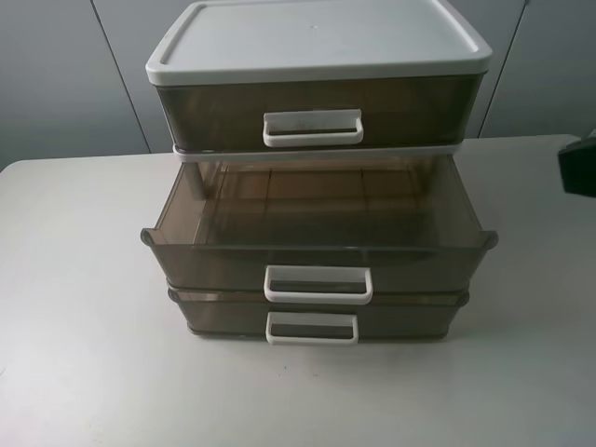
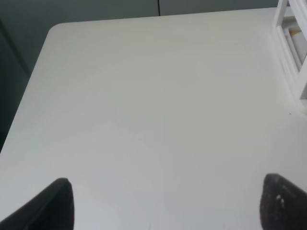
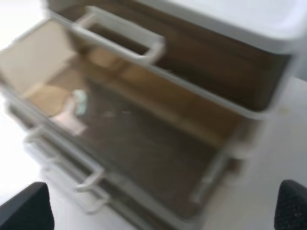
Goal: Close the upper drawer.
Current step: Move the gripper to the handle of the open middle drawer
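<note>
A three-drawer cabinet with smoky brown drawers and a white lid [image 1: 317,42] stands on the white table [image 1: 84,307]. The top drawer [image 1: 317,112] is pushed in. The middle drawer [image 1: 317,237] is pulled far out and looks empty; its white handle [image 1: 318,284] faces the front. The bottom drawer [image 1: 313,321] is in. My right gripper [image 3: 158,206] is open and hovers above the open drawer [image 3: 139,139], to the cabinet's right; a dark part of it shows in the exterior view [image 1: 579,168]. My left gripper [image 2: 165,206] is open over bare table, left of the cabinet [image 2: 292,52].
Grey wall panels [image 1: 65,74] stand behind the table. The table's far left corner [image 2: 55,28] is rounded, with a dark drop beyond it.
</note>
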You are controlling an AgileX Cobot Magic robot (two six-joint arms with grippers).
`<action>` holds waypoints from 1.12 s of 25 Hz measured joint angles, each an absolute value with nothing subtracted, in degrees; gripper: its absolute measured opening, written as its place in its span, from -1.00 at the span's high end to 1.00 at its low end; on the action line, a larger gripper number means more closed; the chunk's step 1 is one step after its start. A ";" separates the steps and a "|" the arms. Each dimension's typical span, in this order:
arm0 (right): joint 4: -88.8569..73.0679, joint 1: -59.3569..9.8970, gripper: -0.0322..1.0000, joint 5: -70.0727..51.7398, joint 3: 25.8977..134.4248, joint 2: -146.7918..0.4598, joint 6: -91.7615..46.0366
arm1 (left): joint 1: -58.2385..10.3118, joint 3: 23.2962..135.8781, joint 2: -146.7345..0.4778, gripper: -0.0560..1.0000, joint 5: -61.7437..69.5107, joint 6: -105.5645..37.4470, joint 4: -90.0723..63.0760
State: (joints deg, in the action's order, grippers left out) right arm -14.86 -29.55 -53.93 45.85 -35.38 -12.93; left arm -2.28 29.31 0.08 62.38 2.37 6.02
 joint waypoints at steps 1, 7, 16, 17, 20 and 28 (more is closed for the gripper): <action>-17.20 -30.79 -0.41 -54.17 45.85 -36.35 -13.94 | -2.28 29.31 0.08 -0.51 62.38 2.37 6.02; -23.01 -38.08 -0.41 -53.55 46.74 -43.99 -16.16 | -2.28 29.31 0.08 -0.51 62.38 2.37 6.02; -23.00 -52.66 -0.41 -43.49 47.26 -55.46 -11.85 | -2.28 29.31 0.08 -0.51 62.38 2.37 6.02; -22.87 -53.53 -0.41 -42.56 47.26 -56.85 -10.95 | -2.28 29.31 0.08 -0.51 62.38 2.37 6.02; -22.48 -55.75 -0.41 -39.90 47.26 -60.76 -8.00 | -2.28 29.31 0.08 -0.51 62.38 2.37 6.02; -23.28 -60.66 -0.41 -33.23 47.26 -69.04 3.69 | -2.28 29.31 0.08 -0.51 62.38 2.37 6.02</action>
